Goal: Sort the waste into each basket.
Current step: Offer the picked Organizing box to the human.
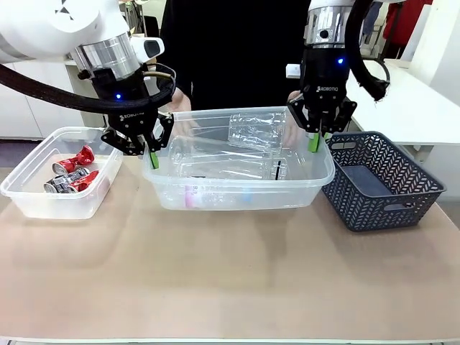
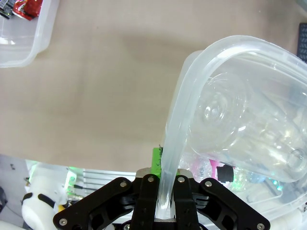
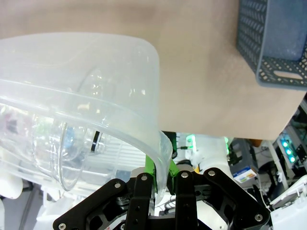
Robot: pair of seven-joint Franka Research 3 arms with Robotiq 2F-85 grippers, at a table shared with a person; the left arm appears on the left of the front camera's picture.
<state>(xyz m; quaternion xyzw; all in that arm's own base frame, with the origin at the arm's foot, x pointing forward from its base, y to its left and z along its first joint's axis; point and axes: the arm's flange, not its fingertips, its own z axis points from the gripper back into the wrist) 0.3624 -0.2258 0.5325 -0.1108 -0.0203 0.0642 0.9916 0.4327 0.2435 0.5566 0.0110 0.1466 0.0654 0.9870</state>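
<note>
Clear plastic tub, middle: the large tub [image 1: 237,188] is colourless, with rounded corners and a rolled rim; it holds clear bottles [image 1: 255,129] lying on their sides.
Left gripper: the left gripper [image 1: 153,159] is closed on the rim of the large tub at its left end; the left wrist view [image 2: 165,201] shows the thin wall pinched between the two black fingers.
Right gripper: the right gripper [image 1: 313,142] is clamped on the rim at the right end; the right wrist view [image 3: 160,189] shows the curved rim between the green pads.
Small tub: at the left, the small tub [image 1: 29,194] holds dented red-and-silver cans [image 1: 72,176].
Dark basket: the grey basket [image 1: 406,190], with herringbone holes, stands just right of the large tub.
Person: a person in dark clothes [image 1: 230,50] stands behind the table [image 1: 230,280].
</note>
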